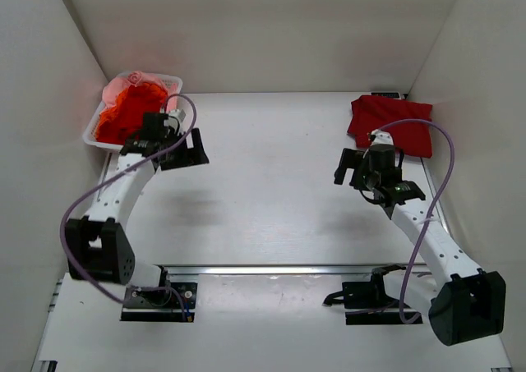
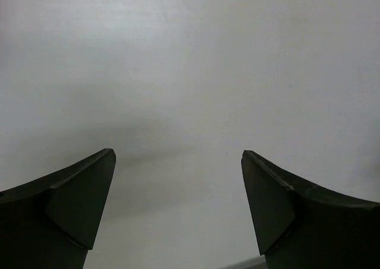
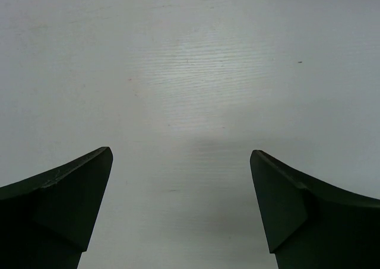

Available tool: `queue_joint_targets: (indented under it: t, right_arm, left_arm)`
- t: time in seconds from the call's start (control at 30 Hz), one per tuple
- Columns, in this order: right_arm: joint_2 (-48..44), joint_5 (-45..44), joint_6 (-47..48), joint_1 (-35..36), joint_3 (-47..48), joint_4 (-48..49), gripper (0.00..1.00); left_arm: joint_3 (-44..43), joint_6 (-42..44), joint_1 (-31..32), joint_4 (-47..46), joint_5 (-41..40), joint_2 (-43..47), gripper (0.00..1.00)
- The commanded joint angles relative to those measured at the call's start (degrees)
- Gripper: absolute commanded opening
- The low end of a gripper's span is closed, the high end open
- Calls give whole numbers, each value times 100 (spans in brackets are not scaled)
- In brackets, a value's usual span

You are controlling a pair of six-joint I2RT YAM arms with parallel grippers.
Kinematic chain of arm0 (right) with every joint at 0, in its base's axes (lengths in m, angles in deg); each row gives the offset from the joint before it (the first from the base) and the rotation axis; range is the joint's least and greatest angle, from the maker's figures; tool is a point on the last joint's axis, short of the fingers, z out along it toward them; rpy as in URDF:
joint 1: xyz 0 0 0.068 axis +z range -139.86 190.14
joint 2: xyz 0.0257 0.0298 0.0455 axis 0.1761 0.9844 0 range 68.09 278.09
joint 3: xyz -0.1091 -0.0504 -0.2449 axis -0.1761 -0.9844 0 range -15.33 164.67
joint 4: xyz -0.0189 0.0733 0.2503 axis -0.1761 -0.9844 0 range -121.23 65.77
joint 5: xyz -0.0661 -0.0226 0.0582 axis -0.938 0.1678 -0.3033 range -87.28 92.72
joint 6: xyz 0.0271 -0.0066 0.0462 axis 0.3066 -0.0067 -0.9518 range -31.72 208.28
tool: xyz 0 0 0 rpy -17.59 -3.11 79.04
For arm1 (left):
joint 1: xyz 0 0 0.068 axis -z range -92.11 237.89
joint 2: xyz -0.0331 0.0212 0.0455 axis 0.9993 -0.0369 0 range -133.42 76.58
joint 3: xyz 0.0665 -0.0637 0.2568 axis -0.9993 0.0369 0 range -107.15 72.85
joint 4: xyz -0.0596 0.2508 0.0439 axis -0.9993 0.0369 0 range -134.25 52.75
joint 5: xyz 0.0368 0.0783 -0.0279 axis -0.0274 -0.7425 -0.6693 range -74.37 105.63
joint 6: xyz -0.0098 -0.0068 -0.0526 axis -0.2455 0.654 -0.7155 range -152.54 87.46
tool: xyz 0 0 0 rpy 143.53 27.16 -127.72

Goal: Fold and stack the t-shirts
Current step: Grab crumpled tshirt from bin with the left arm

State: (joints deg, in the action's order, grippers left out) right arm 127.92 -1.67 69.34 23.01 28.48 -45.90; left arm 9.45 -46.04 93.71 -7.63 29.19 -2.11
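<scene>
A folded deep-red t-shirt [image 1: 393, 124] lies flat at the far right of the table. Crumpled red t-shirts [image 1: 130, 111] fill the white basket [image 1: 100, 139] at the far left. My left gripper [image 1: 185, 150] is open and empty, just right of the basket over bare table; in the left wrist view [image 2: 178, 156] its jaws stand wide apart. My right gripper [image 1: 349, 168] is open and empty, just left of and nearer than the folded shirt; in the right wrist view [image 3: 181, 153] only white table lies between its jaws.
White walls [image 1: 49, 101] close the table on the left, back and right. A small dark object [image 1: 386, 95] sits at the back edge behind the folded shirt. Purple cables [image 1: 448, 154] loop along both arms.
</scene>
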Motion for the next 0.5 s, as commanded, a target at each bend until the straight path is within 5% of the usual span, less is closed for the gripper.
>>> queue_joint_targets:
  t: [0.0,0.17,0.33,0.37,0.4,0.43,0.47]
  right_arm:
    - [439,385,294,-91,231,296,99]
    - [1275,289,672,164,883,49,99]
    - [1566,605,742,225,1059,207,99]
    - [1610,657,743,182,1059,216,100]
    - [1637,719,734,181,1024,181,99]
    - [1672,763,716,208,1007,224,100]
    - [1689,781,760,173,980,216,99]
  left_arm:
    - [-1147,242,-222,258,-416,-767,99]
    - [-2209,400,-756,-121,-344,-1261,98]
    - [-4371,453,-1294,792,-574,-2735,93]
    - [-4922,471,-1468,1046,-548,-2904,76]
    - [-5380,366,-1522,1205,-469,-3245,22]
    - [-5542,217,-1714,1259,-477,-3510,6]
    - [-5726,190,-1751,1312,-512,-3564,7]
